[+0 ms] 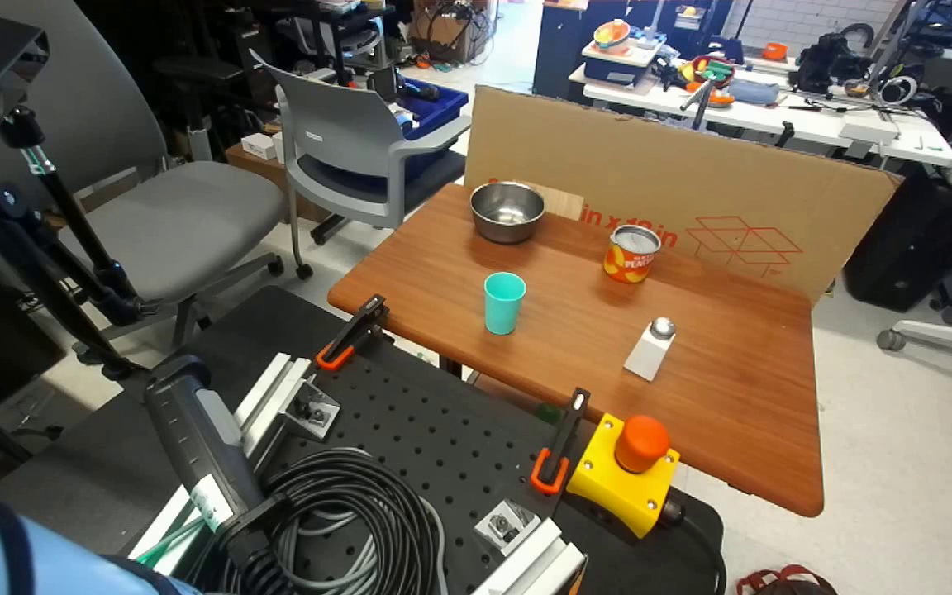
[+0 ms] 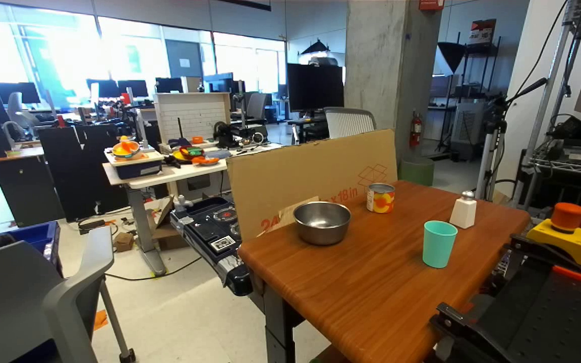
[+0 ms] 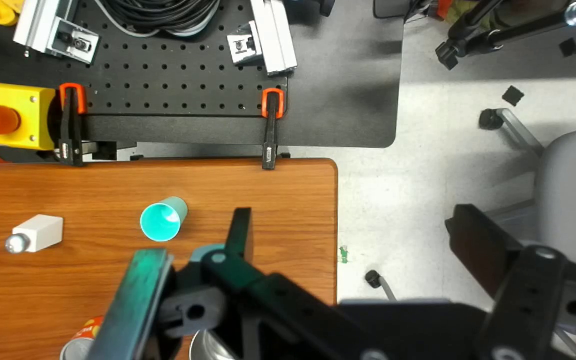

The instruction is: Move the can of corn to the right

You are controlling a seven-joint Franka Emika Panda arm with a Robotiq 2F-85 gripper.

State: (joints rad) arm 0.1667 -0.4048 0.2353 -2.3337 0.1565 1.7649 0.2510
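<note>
The can of corn [image 1: 630, 256] is a short orange and yellow can with a shiny metal top. It stands upright on the brown table [image 1: 740, 388] near the cardboard panel, and it also shows in an exterior view [image 2: 381, 198]. In the wrist view the can of corn [image 3: 89, 331] is at the lower left, partly hidden behind the gripper and cut by the frame's edge. My gripper [image 3: 352, 212] is wide open and empty, its fingers above the table's corner and the floor, apart from the can. The gripper does not show in the exterior views.
A steel bowl [image 1: 506, 213], a teal cup [image 1: 502, 307] and a white shaker [image 1: 651, 351] stand on the table. The cardboard panel [image 2: 315, 171] rises behind the can. Clamps [image 1: 559, 446] and a yellow emergency-stop box [image 1: 621, 479] sit along the near edge.
</note>
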